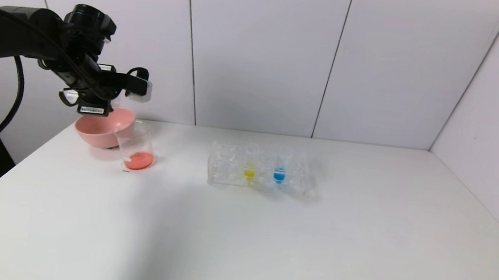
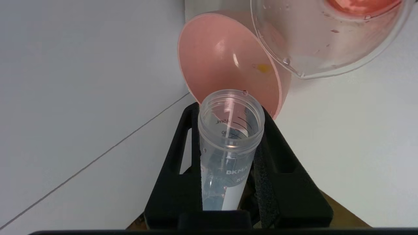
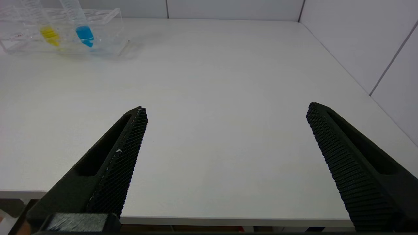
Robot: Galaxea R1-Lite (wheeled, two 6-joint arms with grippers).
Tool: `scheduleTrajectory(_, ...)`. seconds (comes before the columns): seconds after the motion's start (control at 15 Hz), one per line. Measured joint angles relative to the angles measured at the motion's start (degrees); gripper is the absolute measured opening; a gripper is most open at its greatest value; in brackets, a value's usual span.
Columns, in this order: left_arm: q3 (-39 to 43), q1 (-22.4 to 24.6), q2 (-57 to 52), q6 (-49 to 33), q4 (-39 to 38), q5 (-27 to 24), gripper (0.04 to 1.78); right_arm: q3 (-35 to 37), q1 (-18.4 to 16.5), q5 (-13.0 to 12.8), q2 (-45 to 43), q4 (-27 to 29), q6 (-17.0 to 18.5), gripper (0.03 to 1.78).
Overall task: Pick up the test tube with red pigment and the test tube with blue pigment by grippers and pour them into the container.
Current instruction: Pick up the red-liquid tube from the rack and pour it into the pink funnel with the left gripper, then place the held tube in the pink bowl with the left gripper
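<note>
My left gripper (image 1: 95, 102) hangs over the pink bowl, just behind the container (image 1: 136, 148). It (image 2: 230, 110) is shut on the test tube with red pigment (image 2: 228, 153), a clear tube that looks empty apart from tiny reddish drops. The tube's open mouth points toward the bowl and the container (image 2: 326, 42), a clear beaker with orange-red liquid at its bottom. The test tube with blue pigment (image 1: 279, 171) (image 3: 83, 32) stands upright in the rack. My right gripper (image 3: 227, 109) is open over the table's front edge, holding nothing, and does not show in the head view.
A pink bowl (image 1: 100, 130) (image 2: 222, 65) sits at the back left, touching the beaker. The clear rack (image 1: 226, 175) (image 3: 107, 19) at mid-table also holds a tube with yellow liquid (image 1: 249, 170) (image 3: 49, 34). Walls close the back and right sides.
</note>
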State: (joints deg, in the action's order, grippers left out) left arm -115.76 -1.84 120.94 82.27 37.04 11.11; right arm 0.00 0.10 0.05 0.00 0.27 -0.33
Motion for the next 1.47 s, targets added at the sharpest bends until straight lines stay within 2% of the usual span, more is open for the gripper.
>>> scheduleTrajectory(0.2,0.02,-0.11,-0.63,-9.01,-0.63,-0.17,0.47,0.0,-0.05,-0.02,0.0,-0.02,0.02,1.78)
scheduleTrajectory(0.47,0.05,-0.16,-2.56,-26.12,-3.44,-0.28,0.47,0.0,-0.05,-0.02,0.0,0.0,0.0,1.77)
scheduleTrajectory(1.0,0.52,0.46,-6.45,-66.93,-18.04,0.24,0.47,0.0,-0.02,0.02,0.0,0.0,0.0,1.78)
scheduleTrajectory(1.2,0.88,1.13,-6.75,-82.48,-20.81,0.6,0.47,0.0,-0.02,0.02,0.0,0.0,0.02,1.77)
scheduleTrajectory(1.27,1.21,1.35,-6.8,-85.69,-22.41,0.55,0.47,0.0,-0.02,-0.02,0.0,0.0,0.02,1.77)
scheduleTrajectory(1.47,2.47,1.63,-6.39,-86.54,-27.89,0.46,0.47,0.0,-0.02,0.0,0.0,0.0,0.02,1.77)
